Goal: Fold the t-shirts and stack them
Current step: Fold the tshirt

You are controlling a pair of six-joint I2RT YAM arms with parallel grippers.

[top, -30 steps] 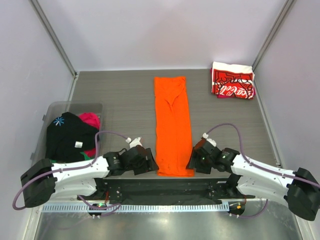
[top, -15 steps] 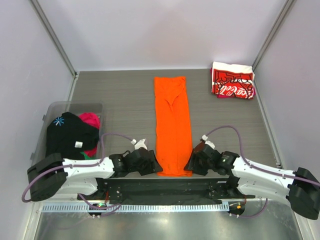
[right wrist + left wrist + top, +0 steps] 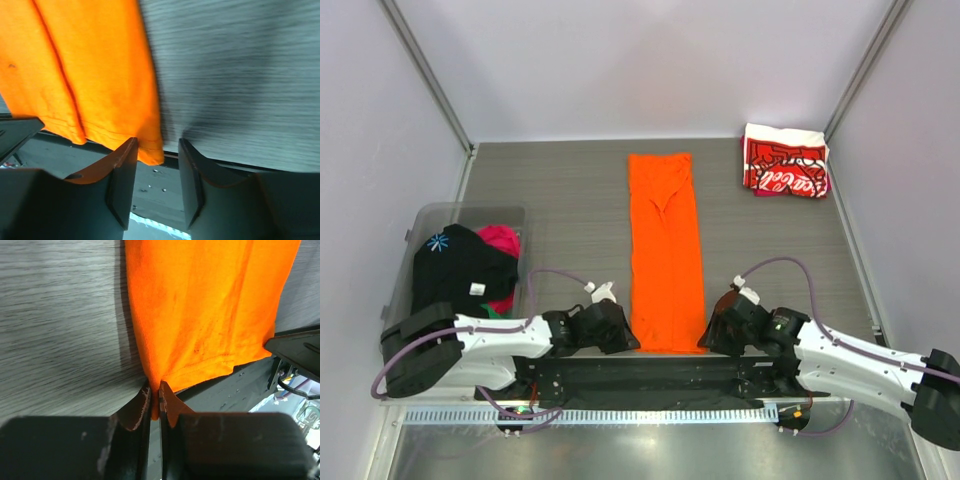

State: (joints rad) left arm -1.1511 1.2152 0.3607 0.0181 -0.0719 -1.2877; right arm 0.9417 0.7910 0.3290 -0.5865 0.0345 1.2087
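Here, left jaws hide the orange tee [image 3: 200,305] corner they pinch.

Worktop [image 3: 570,190]: one.
T-shirts lying out on it: at least three. One orange t-shirt [image 3: 666,250], one red-and-white t-shirt [image 3: 785,162], one pink t-shirt under it.
Clear bin [image 3: 470,211]: one.
Cloth in the bin: one black piece [image 3: 455,270], one pink piece [image 3: 502,238]. At least two; any more in the heap can't be counted.
Arms: two, one hand each: left hand [image 3: 630,343], right hand [image 3: 706,343].
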